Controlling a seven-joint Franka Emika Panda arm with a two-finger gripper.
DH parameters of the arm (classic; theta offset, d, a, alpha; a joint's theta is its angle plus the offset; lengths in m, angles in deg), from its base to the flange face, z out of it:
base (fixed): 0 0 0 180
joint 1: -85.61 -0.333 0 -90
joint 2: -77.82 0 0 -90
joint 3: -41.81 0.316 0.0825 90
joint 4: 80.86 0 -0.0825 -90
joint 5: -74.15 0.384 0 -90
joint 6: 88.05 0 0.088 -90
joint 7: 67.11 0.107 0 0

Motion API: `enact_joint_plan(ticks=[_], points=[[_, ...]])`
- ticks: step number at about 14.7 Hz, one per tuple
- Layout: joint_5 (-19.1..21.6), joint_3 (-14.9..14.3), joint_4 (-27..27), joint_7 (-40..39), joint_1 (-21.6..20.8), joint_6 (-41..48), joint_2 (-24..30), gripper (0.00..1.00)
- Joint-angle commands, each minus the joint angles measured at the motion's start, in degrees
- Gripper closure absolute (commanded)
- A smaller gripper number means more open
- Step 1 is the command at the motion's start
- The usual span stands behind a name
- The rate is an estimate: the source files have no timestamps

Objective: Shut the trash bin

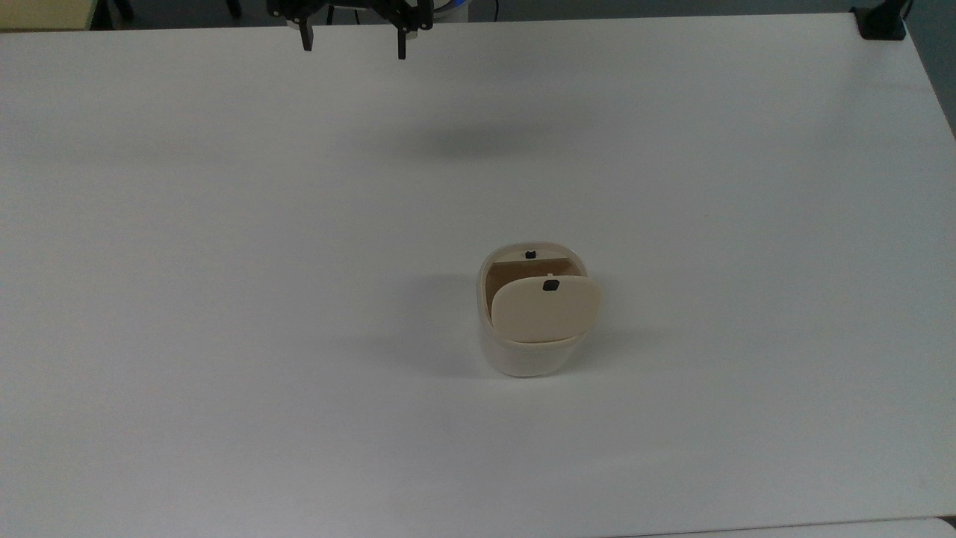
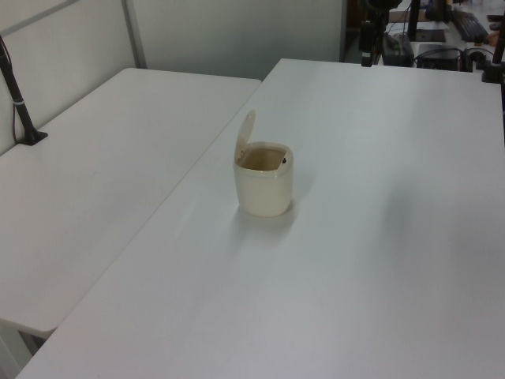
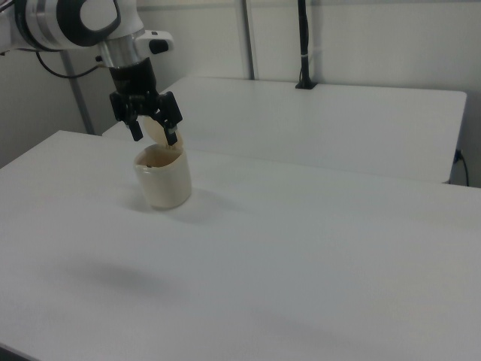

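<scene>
Top view looks steeply down on the worktop (image 1: 224, 299) from high up. Left and right views sit lower, at opposite sides, sharing the bin (image 2: 264, 183).

Laboratory or office workroom: plain white tables (image 1: 224, 299) set side by side, a partition wall (image 2: 63, 47) at 11 o'clock in the left view, clamped camera pole (image 3: 304, 45), robot arm (image 3: 75, 19).

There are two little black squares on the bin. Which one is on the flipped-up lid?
The black square nearer the top view's bottom sits on the raised lid. The other black square is fixed to the trash bin rim, on the far side.
</scene>
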Motion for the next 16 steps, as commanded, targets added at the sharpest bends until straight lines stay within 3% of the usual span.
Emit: enact_joint_plan(ticks=[1, 11, 13, 16], points=[[0.61, -0.25, -0.71, -1.90, -0.06, 2.42, 1.17, 0.00], [0.61, -0.26, -0.62, -2.70, -0.06, 2.35, 1.08, 0.00], [0.61, -0.26, -0.62, -4.62, -0.06, 2.35, 1.08, 0.21], [0.70, -0.26, -0.70, -6.30, 0.03, 2.43, 1.08, 0.67]])
